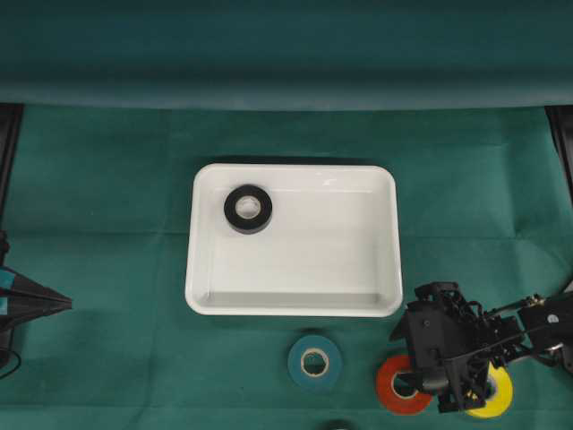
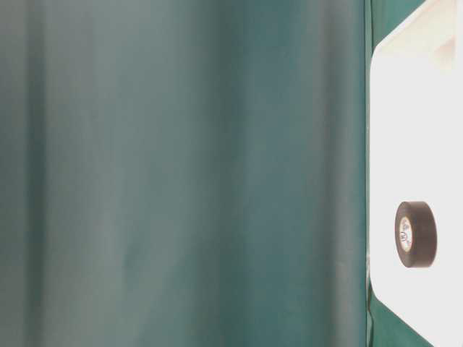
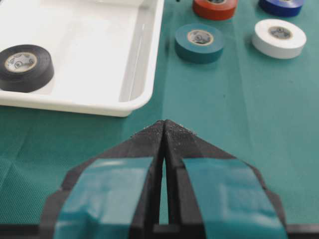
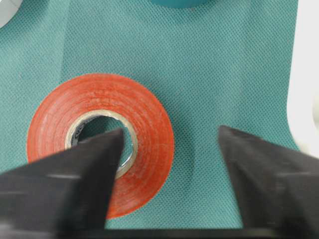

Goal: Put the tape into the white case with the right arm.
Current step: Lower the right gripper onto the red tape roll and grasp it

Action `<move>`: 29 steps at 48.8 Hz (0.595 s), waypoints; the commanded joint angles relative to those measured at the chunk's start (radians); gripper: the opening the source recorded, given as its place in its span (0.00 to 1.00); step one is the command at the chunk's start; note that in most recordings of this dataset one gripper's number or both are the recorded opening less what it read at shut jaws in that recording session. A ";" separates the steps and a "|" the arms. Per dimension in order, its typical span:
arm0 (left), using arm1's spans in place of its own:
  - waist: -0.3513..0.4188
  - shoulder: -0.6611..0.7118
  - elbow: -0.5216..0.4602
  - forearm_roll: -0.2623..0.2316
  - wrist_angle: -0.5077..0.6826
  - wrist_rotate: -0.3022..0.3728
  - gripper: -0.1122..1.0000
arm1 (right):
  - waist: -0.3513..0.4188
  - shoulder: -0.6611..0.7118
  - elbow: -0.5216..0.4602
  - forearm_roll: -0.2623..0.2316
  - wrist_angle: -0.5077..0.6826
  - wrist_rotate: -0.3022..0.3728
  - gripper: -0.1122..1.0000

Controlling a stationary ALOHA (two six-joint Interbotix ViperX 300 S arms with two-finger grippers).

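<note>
The white case [image 1: 293,310] lies mid-table with a black tape roll [image 1: 248,209] in its far left corner. A red tape roll [image 1: 394,387] lies flat on the green cloth at the front right. My right gripper [image 1: 421,381] hangs over it. In the right wrist view the right gripper [image 4: 170,130] is open: one finger sits in the core of the red tape [image 4: 149,124], and the other stands outside the roll with cloth showing between them. My left gripper [image 3: 164,124] is shut and empty, at the table's left edge [image 1: 54,305].
A teal roll [image 1: 314,361] lies in front of the case and a yellow roll [image 1: 497,394] lies partly under the right arm. The left wrist view also shows a white roll [image 3: 279,37] and a blue roll [image 3: 280,6]. The case's corner [image 4: 306,74] is close on the right.
</note>
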 commanded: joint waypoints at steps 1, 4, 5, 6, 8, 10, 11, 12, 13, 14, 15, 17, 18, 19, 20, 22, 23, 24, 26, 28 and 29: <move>0.002 0.009 -0.011 -0.003 -0.011 0.000 0.10 | 0.003 -0.002 -0.014 0.003 -0.003 0.008 0.27; 0.002 0.011 -0.011 -0.003 -0.011 0.000 0.10 | 0.003 0.009 -0.018 0.003 -0.005 0.017 0.16; 0.002 0.011 -0.011 -0.003 -0.011 0.000 0.10 | 0.003 0.012 -0.020 0.003 -0.005 0.020 0.14; 0.002 0.011 -0.011 -0.003 -0.011 0.000 0.10 | 0.003 0.015 -0.021 0.003 -0.003 0.025 0.12; 0.002 0.011 -0.011 -0.003 -0.011 0.000 0.10 | 0.003 0.020 -0.025 0.003 -0.003 0.034 0.10; 0.002 0.009 -0.011 -0.003 -0.011 0.000 0.10 | 0.003 0.025 -0.026 0.003 -0.003 0.046 0.10; 0.002 0.009 -0.011 -0.003 -0.011 0.000 0.10 | 0.003 0.025 -0.026 0.003 -0.003 0.051 0.10; 0.002 0.009 -0.011 -0.003 -0.011 0.000 0.10 | 0.003 0.025 -0.028 0.003 -0.003 0.058 0.10; 0.002 0.009 -0.011 -0.003 -0.011 0.000 0.10 | 0.003 0.025 -0.028 0.003 -0.003 0.063 0.10; 0.002 0.009 -0.011 -0.003 -0.011 0.000 0.10 | 0.003 0.025 -0.028 0.003 -0.003 0.069 0.10; 0.002 0.011 -0.011 -0.003 -0.011 0.000 0.10 | 0.003 0.025 -0.028 0.003 -0.003 0.075 0.10; 0.002 0.009 -0.011 -0.003 -0.011 0.000 0.10 | 0.003 0.023 -0.028 0.003 -0.003 0.083 0.10; 0.002 0.009 -0.011 -0.003 -0.011 0.000 0.10 | 0.003 0.023 -0.028 0.003 -0.003 0.086 0.10; 0.002 0.009 -0.011 -0.003 -0.011 0.000 0.10 | 0.003 0.025 -0.028 0.003 -0.003 0.089 0.10; 0.002 0.009 -0.011 -0.003 -0.011 0.000 0.10 | 0.003 0.023 -0.028 0.003 -0.003 0.091 0.10; 0.002 0.011 -0.011 -0.003 -0.011 0.000 0.10 | 0.005 0.021 -0.028 0.003 -0.003 0.094 0.10; 0.002 0.009 -0.011 -0.003 -0.011 0.000 0.10 | 0.006 0.018 -0.028 0.003 -0.003 0.094 0.10; 0.002 0.011 -0.011 -0.003 -0.011 0.000 0.10 | 0.008 0.017 -0.028 0.003 -0.002 0.094 0.10; 0.002 0.011 -0.011 -0.003 -0.011 0.000 0.10 | 0.011 0.009 -0.031 0.003 0.002 0.094 0.10; 0.002 0.011 -0.011 -0.003 -0.011 0.000 0.10 | 0.015 0.002 -0.035 0.003 0.008 0.095 0.10; 0.002 0.011 -0.011 -0.003 -0.011 0.000 0.10 | 0.017 -0.003 -0.037 0.003 0.014 0.094 0.10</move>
